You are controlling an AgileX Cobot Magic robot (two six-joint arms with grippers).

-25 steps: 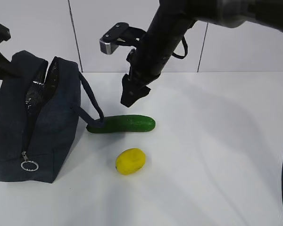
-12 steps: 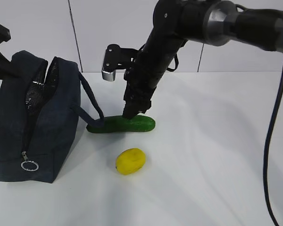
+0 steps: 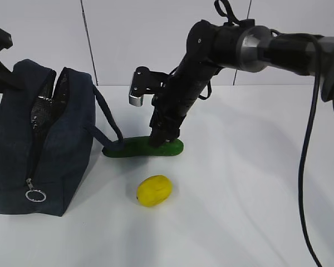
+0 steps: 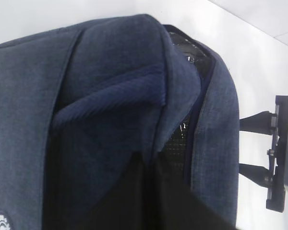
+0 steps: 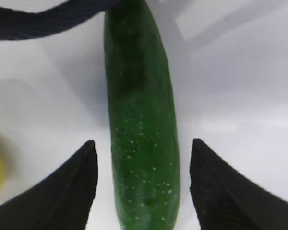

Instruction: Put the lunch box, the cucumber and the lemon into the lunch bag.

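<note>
Cucumber (image 3: 145, 147): on the table right of the lunch bag (image 3: 39, 139), its left end under the bag's handle loop; not yet packed. Lemon (image 3: 154, 190): nearer us, also outside. Lunch box: not in view; we cannot tell whether it is inside the unzipped bag. Right gripper (image 5: 140, 184): fingers spread, straddling the cucumber, gaps either side. Left gripper: shut.
</note>
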